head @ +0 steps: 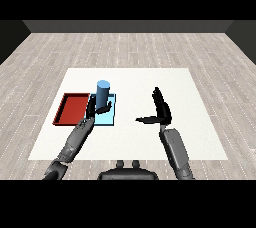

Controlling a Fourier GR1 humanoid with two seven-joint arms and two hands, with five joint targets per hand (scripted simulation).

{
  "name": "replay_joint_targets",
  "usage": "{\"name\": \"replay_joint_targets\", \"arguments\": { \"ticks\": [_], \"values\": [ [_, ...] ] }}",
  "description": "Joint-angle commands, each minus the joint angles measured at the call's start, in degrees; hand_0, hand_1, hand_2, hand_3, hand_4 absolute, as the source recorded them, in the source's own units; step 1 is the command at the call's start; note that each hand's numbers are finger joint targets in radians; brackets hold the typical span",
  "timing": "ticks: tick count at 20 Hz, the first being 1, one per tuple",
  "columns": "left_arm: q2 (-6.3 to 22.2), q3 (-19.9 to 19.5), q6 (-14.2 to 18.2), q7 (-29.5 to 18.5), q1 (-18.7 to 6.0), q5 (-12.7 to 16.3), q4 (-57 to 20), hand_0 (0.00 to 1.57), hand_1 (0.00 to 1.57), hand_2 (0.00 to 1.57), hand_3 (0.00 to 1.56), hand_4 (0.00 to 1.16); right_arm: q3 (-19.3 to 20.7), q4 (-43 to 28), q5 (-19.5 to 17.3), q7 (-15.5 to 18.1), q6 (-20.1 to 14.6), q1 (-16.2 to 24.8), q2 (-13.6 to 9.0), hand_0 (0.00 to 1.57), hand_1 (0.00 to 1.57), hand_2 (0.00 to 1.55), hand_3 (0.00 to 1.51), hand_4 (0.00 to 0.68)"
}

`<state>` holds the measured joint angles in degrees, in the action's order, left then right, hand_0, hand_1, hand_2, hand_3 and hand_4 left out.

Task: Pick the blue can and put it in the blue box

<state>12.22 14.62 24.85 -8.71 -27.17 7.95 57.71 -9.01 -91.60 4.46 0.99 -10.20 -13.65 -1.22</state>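
White table (190, 122): blue can (103, 92) upright over light blue tray (111, 116), seemingly clasped by left hand (96, 109); right hand (161, 110) spread, holding nothing.

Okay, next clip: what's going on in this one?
The robot's left hand is curled round an upright blue can over the light blue tray, which lies beside the red tray on the white table. Whether the can already rests on the tray can't be told. The right hand is open, off to the right, holding nothing.
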Motion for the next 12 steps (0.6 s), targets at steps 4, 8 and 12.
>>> {"name": "replay_joint_targets", "arguments": {
  "ticks": [4, 8, 12],
  "values": [
    [6.3, 1.9, 4.4, 10.3, -5.7, -9.4, -15.2, 1.57, 1.57, 1.56, 1.45, 1.03, 1.8, 1.8, 0.7, 1.0, -0.4, 0.8, 0.4, 0.0, 0.0, 0.0, 0.0, 0.0],
    [6.2, 5.4, 5.7, 18.6, -11.5, -15.3, -26.1, 0.58, 0.58, 0.5, 0.3, 0.91, 4.9, 3.1, 2.6, 1.2, 0.8, 0.9, -1.4, 0.0, 0.0, 0.0, 0.0, 0.0],
    [3.6, 6.8, 3.5, 22.0, -15.5, -18.3, -35.2, 0.7, 0.7, 0.57, 0.27, 0.88, 6.4, 5.8, 3.5, 2.1, 1.1, 0.8, -1.3, 0.0, 0.0, 0.0, 0.0, 0.0]
  ]
}}
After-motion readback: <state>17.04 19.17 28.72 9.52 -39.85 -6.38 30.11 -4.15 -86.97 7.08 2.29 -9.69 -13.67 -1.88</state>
